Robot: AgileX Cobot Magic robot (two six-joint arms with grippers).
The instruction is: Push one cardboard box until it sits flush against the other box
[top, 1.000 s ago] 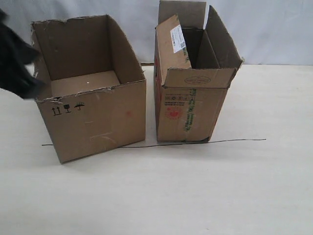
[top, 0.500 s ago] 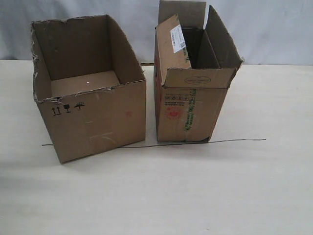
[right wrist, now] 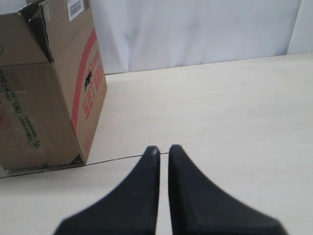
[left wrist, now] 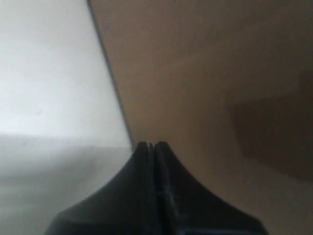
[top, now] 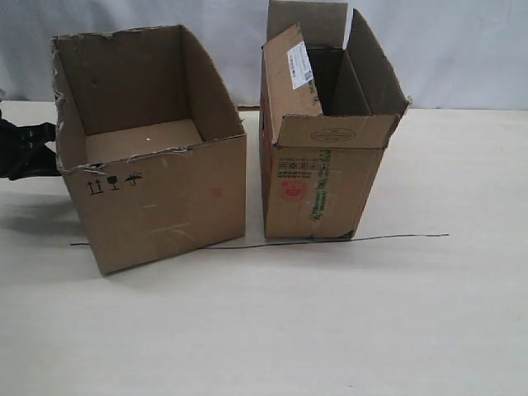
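The wide cardboard box (top: 165, 198) with ragged torn edges stands on the left of the table. The other box (top: 322, 190), narrower, with upright flaps and a white label, stands to its right; a narrow gap separates them. My left gripper (top: 49, 150) is at the wide box's outer left wall, low down. In the left wrist view that gripper (left wrist: 151, 145) is shut and empty, its tips close against the brown wall (left wrist: 205, 88). My right gripper (right wrist: 160, 148) is shut and empty over bare table, apart from the other box (right wrist: 44, 98); it is outside the exterior view.
A thin black wire (top: 396, 238) lies along the table in front of the narrower box, passes behind the wide box's front, and shows as the wire (right wrist: 117, 158) just beyond the right fingertips. A pale backdrop (top: 462, 49) closes the far side. The light table (top: 330, 330) extends toward the front.
The left gripper was beside the wide box's upper left a second ago, dropped out of view, and now shows lower at its left wall. Both boxes have stayed in place.
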